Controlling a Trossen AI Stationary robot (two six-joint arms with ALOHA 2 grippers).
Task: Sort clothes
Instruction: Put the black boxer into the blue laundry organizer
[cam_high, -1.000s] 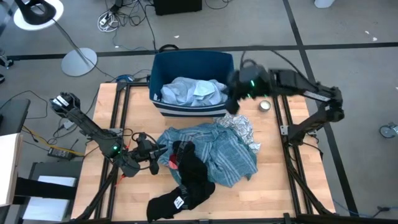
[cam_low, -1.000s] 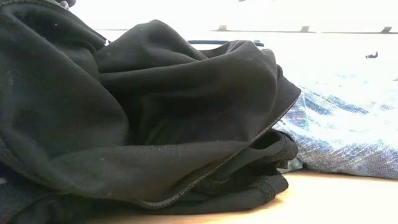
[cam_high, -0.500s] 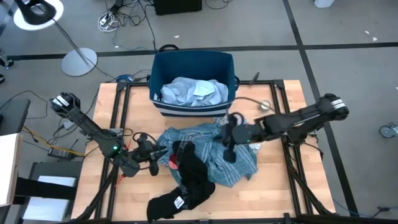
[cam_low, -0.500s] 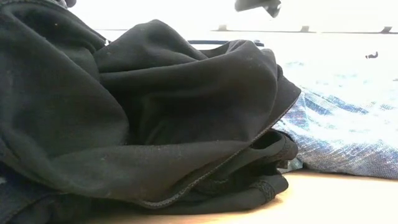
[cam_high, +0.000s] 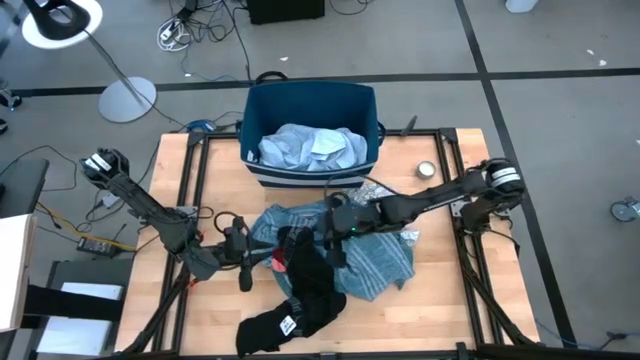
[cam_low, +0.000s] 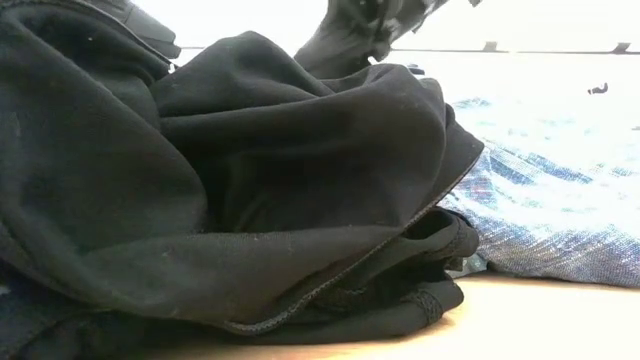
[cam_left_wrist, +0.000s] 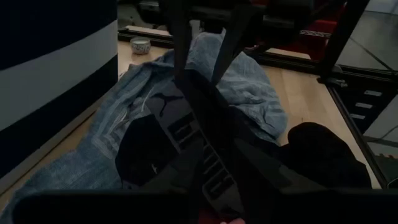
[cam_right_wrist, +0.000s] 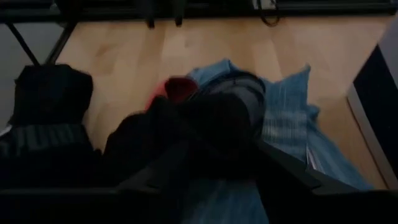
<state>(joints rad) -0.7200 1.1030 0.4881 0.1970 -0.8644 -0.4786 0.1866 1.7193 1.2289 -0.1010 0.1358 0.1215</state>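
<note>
I see the crumpled black garments (cam_high: 300, 290) heaped nearest, the right gripper (cam_high: 334, 228) poised with fingers spread over a black garment on the teal striped cloth (cam_high: 375, 250) to pick next, the left gripper (cam_high: 243, 262) parted and empty beside the pile, and 1 light blue shirt (cam_high: 310, 146) already sorted into the dark blue plastic bin (cam_high: 310, 100).

black pieces (cam_high: 300, 290) heaped | teal striped cloth (cam_high: 385, 255) crumpled beneath | light blue shirt (cam_high: 310, 148) binned
</note>
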